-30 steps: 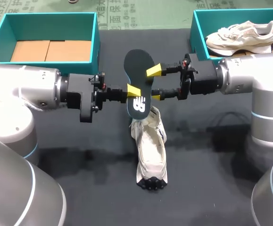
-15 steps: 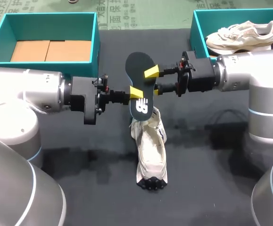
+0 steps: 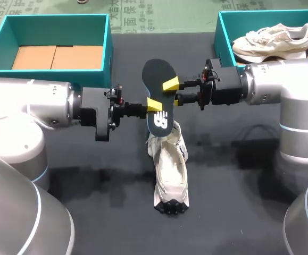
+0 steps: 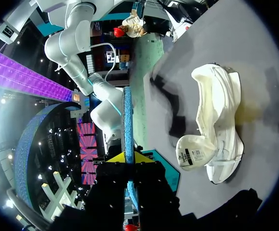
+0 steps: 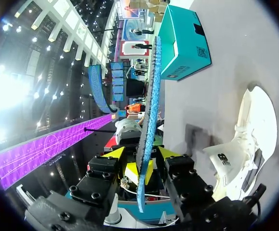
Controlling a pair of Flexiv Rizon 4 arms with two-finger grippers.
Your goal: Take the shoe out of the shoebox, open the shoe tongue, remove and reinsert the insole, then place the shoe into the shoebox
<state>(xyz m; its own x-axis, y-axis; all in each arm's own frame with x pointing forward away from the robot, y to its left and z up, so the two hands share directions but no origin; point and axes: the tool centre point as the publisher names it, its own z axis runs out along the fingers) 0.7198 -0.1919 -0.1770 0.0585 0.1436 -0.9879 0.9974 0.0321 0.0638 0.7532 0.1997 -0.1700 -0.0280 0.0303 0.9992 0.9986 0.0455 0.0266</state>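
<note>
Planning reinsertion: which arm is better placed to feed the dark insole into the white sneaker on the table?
Probably left: the left gripper pinches the dark insole lower, nearer the white sneaker, than the right gripper.

Insole (image 3: pixel 158 95): dark navy face, with a white logo mark at the end nearest the shoe (image 3: pixel 171 170); the edge is bright blue in the wrist views.
Shoe: off-white, black tread at the heel.
Left pincer (image 3: pixel 152 104) and right pincer (image 3: pixel 173 93), flanking the insole: yellow tips, black bodies.
Counter (image 3: pixel 90 212): matte black.
Left shoebox (image 3: pixel 109 48): teal walls, brown cardboard floor.
Right shoebox (image 3: pixel 218 37): teal, containing a cream second shoe (image 3: pixel 273 40) with a dark sole.
</note>
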